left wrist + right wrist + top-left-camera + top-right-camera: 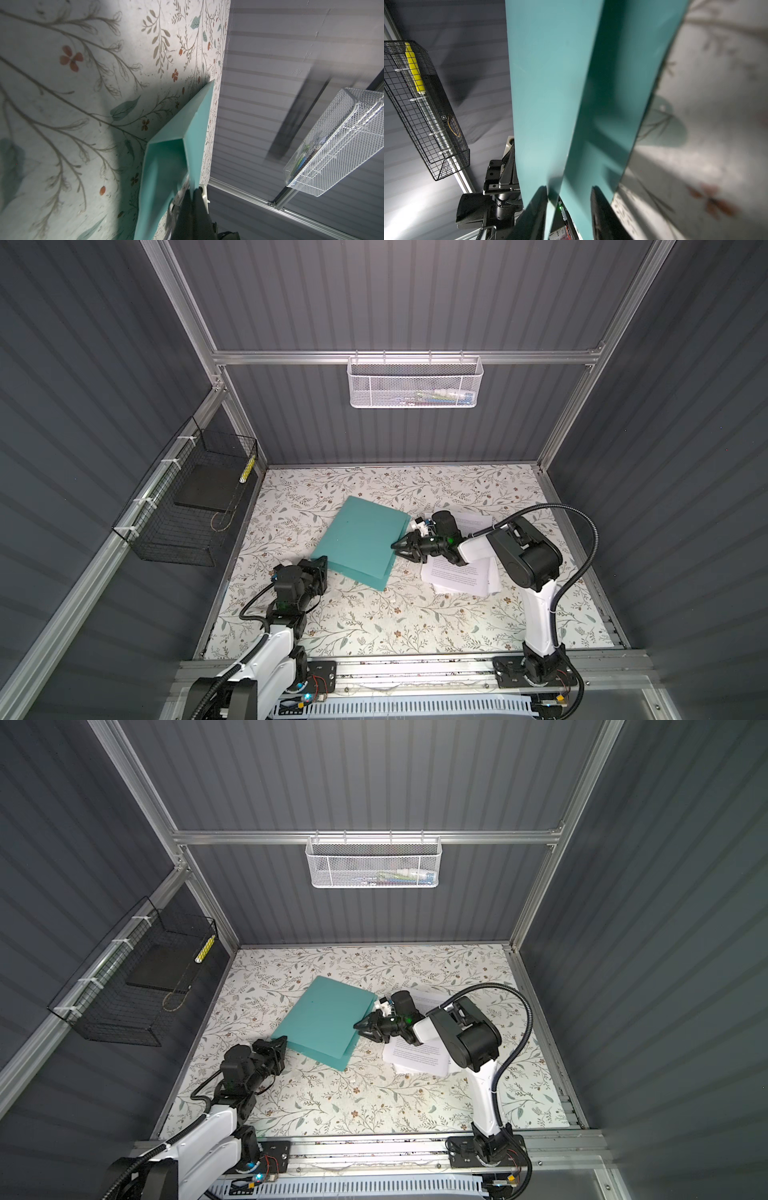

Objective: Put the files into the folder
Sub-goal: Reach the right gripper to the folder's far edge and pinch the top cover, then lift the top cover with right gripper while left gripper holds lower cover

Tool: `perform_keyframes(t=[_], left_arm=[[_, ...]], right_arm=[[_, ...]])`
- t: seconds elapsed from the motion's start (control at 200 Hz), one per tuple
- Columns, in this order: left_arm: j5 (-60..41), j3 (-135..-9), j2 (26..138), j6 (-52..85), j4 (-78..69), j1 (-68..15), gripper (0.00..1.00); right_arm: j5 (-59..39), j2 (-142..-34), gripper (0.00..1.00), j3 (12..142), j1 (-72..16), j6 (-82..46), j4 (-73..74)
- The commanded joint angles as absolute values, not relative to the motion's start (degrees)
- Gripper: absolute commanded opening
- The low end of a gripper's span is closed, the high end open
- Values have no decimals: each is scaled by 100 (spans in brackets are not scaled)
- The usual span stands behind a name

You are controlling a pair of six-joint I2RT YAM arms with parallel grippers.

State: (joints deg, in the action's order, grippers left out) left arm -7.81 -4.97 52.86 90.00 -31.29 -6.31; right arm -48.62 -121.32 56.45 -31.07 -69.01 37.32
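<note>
— On the table, where does the folder sit on your screens?

— Around the middle of the table (374,626). In both top views I see the folder (361,543) (324,1019) (166,166) (546,93) lying slantwise on the flowered top. Its loose edges face my right arm, and the upper cover is raised a little off the lower one.

— What about your left pincer?

— I have my left pincer (322,562) (282,1042) (192,191) at the folder's near left corner. On its wrist camera the jaws are closed tight, with the edge of the teal cover pinched between them.

— And the right one?

— My right pincer (397,546) (359,1026) (569,191) is at the folder's right edge with its jaws partly apart. On its wrist camera the edges of both covers run into the gap, and the upper cover ends close against one of the fingers (535,207). I see daylight between the jaws, so they clamp nothing. I cannot tell whether that finger touches the cover.

— Where are the sheets?

— The sheets (453,574) (419,1056) lie in a loose white pile just right of the folder, printed side up. Part of the pile is under my right arm, and all of it is outside the covers.
</note>
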Motion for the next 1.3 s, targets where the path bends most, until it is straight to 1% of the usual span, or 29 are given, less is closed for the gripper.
perform_keyframes(t=[0.0,0.245,0.425,0.515,0.53,0.54,0.57,0.611,0.616,0.626,0.636,0.646,0.756,0.816,0.861,0.981,1.031,1.156,1.231,1.296], left_arm=[[-1009,-548,5402,8807,-3249,-659,0],[-1085,-467,5682,8596,-3404,-659,0],[-1168,-519,5821,8277,-3308,-659,0],[-1253,-832,5797,7654,-2653,-658,0],[-1265,-907,5784,7528,-2496,-658,7],[-1268,-963,5779,7454,-2391,-659,16],[-1279,-1108,5754,7262,-2063,-656,45],[-1269,-1310,5712,7051,-1614,-650,72],[-1272,-1323,5704,7019,-1567,-650,77],[-1269,-1385,5691,6949,-1477,-650,92],[-1264,-1434,5677,6881,-1393,-650,98],[-1272,-1479,5660,6811,-1320,-650,99],[-1186,-2247,5568,5941,-123,-650,100],[-1095,-2582,5517,5418,288,-658,100],[-800,-2754,5422,5093,559,-659,100],[-255,-2974,5073,4606,920,-659,100],[-108,-3109,5029,4469,1125,-659,100],[-141,-3462,5069,3924,1582,-708,100],[-167,-3367,4866,3486,1473,-904,100],[279,-3384,4693,3294,1662,-1177,100]], right_arm=[[-4852,-12137,37,5798,-3141,-6923,3880],[-4816,-12252,34,6019,-3146,-6992,3990],[-4808,-12214,19,6038,-3146,-6930,3942],[-4799,-12166,9,6042,-3141,-6890,3873],[-4799,-12155,7,6051,-3146,-6878,3840],[-4799,-12144,7,6059,-3144,-6857,3817],[-4807,-12113,5,6092,-3144,-6805,3692],[-4799,-12068,1,6153,-3135,-6704,3475],[-4799,-12059,0,6162,-3132,-6688,3447],[-4799,-12037,0,6177,-3138,-6664,3393],[-4799,-12022,0,6191,-3136,-6636,3340],[-4792,-12006,0,6206,-3131,-6603,3281],[-4707,-11778,0,6373,-3127,-6282,2650],[-4632,-11633,0,6458,-3114,-6107,2314],[-4564,-11502,0,6518,-3112,-5980,2041],[-4413,-11272,0,6760,-3070,-5777,1240],[-4408,-11150,0,6764,-3054,-5644,1128],[-4358,-10806,0,6836,-2982,-5317,616],[-4421,-10645,0,6923,-2886,-5129,311],[-4346,-10468,0,6904,-2798,-4991,137]])
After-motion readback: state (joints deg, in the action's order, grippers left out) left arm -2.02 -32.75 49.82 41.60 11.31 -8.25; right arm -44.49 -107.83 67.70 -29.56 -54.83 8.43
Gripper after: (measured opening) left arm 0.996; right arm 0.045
